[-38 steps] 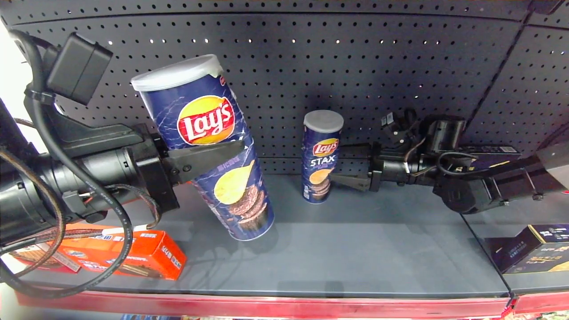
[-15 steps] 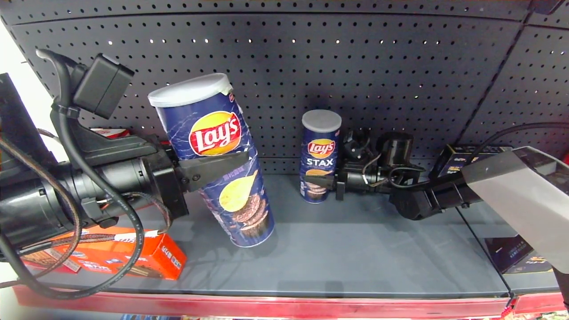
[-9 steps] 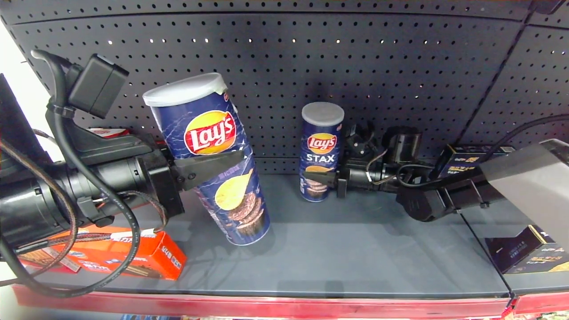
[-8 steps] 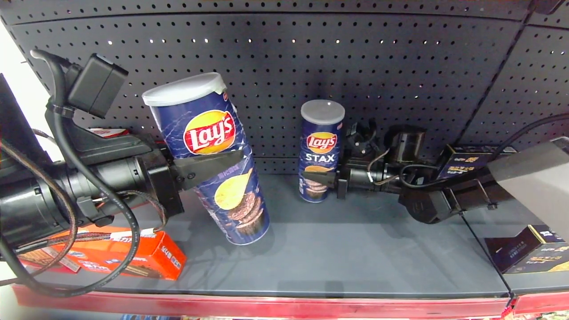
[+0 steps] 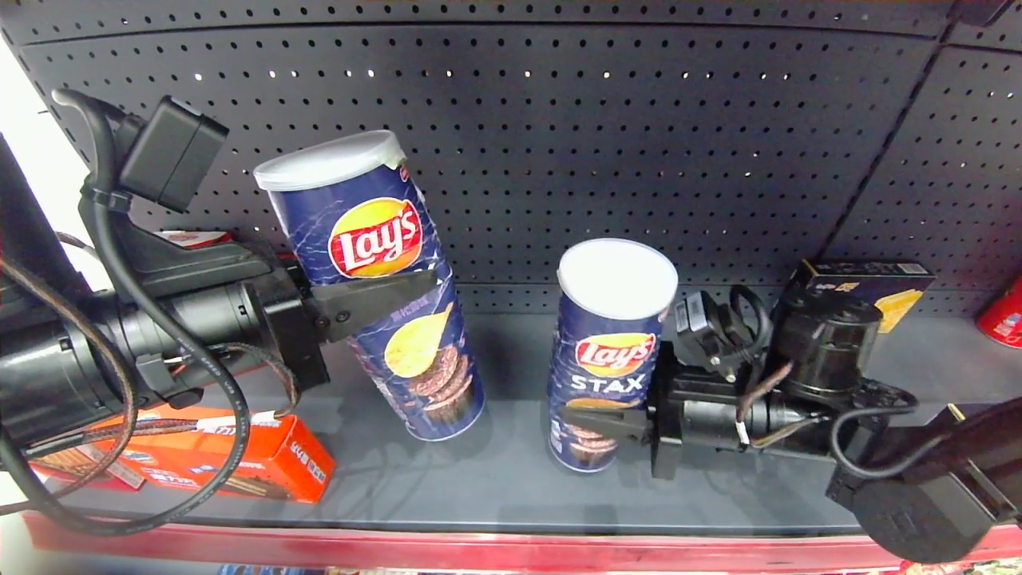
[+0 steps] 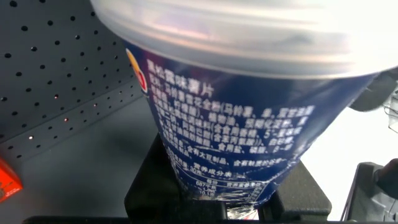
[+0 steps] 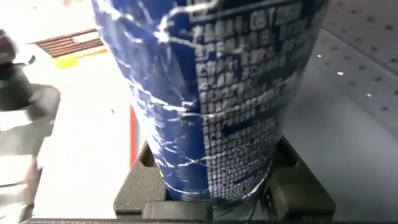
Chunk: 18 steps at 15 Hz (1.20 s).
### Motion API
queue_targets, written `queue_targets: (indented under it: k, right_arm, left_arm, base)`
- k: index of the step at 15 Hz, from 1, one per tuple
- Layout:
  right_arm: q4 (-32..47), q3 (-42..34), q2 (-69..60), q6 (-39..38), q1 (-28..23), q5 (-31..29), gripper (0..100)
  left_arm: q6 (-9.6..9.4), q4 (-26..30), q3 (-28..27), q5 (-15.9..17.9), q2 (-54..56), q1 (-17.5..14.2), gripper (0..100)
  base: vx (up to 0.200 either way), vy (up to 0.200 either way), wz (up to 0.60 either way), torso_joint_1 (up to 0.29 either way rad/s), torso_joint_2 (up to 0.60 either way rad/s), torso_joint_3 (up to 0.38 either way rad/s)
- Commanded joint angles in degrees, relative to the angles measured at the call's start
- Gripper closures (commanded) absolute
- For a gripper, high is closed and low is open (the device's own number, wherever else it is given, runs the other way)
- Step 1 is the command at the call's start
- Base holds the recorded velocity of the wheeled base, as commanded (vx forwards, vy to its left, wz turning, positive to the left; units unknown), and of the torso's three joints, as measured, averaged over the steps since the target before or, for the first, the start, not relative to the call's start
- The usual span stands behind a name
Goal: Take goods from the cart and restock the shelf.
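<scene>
Right can (image 5: 612,355) drawn forward, tilted left can (image 5: 371,231), orange box (image 5: 275,461) beside

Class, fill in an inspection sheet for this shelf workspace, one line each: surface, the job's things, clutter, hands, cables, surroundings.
Surface: grey shelf with a red front edge.
Job's things: two blue chip cans. The left can is tilted and the right can is upright. The right base is on the shelf; whether the left base touches it cannot be told.
Clutter: orange box at the front left; dark box at the back right.
Hands: left hand shut on the left can; right hand shut on the right can.
Cables: black cable loops below the left arm; thinner wires at the right wrist.
Surroundings: perforated back panel; red object at the right edge.
</scene>
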<state>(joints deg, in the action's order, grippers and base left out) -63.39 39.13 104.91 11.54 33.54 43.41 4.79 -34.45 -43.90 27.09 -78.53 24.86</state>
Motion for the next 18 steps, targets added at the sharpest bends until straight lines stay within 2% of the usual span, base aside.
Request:
queue_targets:
  k: [1, 3, 7, 12, 18]
  right_arm:
    - [-4.99, -7.58, -2.7, -0.03, 0.3, -0.08, 100]
    - [-8.15, -9.86, -0.76, -0.12, 0.13, -0.08, 100]
    - [-9.21, -9.86, 1.96, -0.12, 0.13, 0.01, 100]
    - [-14.57, -9.34, 7.24, -0.47, -0.31, 0.45, 100]
    - [-15.18, -9.51, 8.47, -0.12, -1.1, 0.53, 100]
  left_arm:
    - [-0.04, 0.0, 0.04, -0.02, 0.05, 0.02, 100]
    - [-0.04, 0.0, 0.04, -0.02, -0.04, 0.02, 100]
    - [-0.04, 0.0, 0.04, -0.02, -0.04, -0.07, 100]
    - [0.13, 0.0, 0.13, -0.19, -0.04, -0.07, 100]
    - [0.04, -0.09, 2.33, -0.19, 0.13, -0.16, 100]
  base:
    - [0.0, 0.0, 0.0, 0.0, 0.0, 0.0]
    - [0.0, 0.0, 0.0, 0.0, 0.0, 0.0]
    - [0.0, 0.0, 0.0, 0.0, 0.0, 0.0]
    - [0.0, 0.0, 0.0, 0.0, 0.0, 0.0]
    - [0.0, 0.0, 0.0, 0.0, 0.0, 0.0]
